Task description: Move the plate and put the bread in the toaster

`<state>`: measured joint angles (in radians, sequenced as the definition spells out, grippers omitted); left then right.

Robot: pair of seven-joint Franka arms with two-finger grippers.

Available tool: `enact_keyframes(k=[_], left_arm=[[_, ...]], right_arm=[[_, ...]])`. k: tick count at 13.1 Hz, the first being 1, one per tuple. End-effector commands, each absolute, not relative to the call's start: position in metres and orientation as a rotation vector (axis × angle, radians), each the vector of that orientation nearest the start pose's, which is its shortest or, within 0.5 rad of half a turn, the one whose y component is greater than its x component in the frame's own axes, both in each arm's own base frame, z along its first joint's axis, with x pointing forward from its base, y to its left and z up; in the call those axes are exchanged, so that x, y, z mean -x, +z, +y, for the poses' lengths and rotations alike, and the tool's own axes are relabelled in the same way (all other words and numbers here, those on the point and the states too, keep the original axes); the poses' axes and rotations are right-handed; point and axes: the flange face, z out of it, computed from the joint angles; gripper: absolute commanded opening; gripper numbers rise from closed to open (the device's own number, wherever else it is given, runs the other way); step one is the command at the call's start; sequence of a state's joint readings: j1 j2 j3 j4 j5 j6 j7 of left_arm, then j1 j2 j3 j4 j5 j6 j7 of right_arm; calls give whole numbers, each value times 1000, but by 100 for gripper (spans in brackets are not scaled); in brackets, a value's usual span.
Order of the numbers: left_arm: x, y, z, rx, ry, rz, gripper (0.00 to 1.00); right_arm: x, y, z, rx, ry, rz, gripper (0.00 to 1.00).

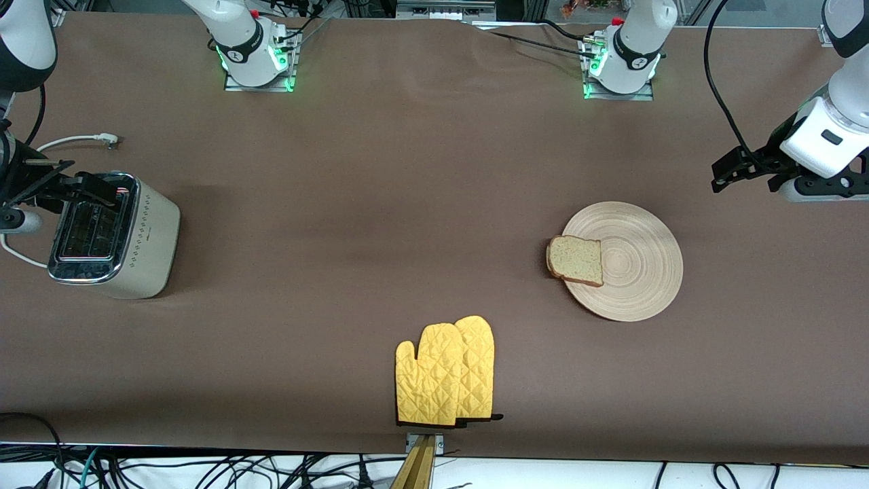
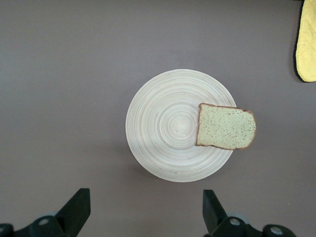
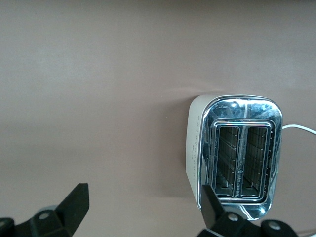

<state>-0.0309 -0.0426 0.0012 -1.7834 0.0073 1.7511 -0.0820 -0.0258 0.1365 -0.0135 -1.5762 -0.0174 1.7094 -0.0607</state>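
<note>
The round light-wood plate (image 1: pixel 638 265) (image 2: pixel 168 128) lies toward the left arm's end of the table. One slice of speckled bread (image 1: pixel 576 260) (image 2: pixel 226 127) rests on the plate's edge that faces the right arm's end and overhangs it a little. The cream toaster (image 1: pixel 146 238) (image 3: pixel 242 111) stands at the right arm's end, both chrome slots empty. My left gripper (image 1: pixel 743 178) (image 2: pixel 146 205) hangs open over bare table beside the plate, holding nothing. My right gripper (image 1: pixel 75 185) (image 3: pixel 145 202) is open and empty above the table, one finger over the toaster's edge.
A pair of yellow quilted oven mitts (image 1: pixel 445 373) (image 2: pixel 307 44) lies near the front edge at the table's middle. The toaster's white cord and plug (image 1: pixel 102 139) lie on the brown tabletop farther from the front camera than the toaster.
</note>
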Motion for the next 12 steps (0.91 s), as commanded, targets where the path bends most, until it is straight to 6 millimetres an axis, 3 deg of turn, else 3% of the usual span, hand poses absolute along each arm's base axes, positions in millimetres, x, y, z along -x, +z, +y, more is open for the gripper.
enact_keyframes(k=[1,12], left_arm=[[-554,566,-16,3111,-32,-94,100],[-554,566,-20,3112,-27,-81,100]], right_arm=[[-602,557,-25,3160,6,-16,100],[-603,558,-26,3162,-1,-29,100]])
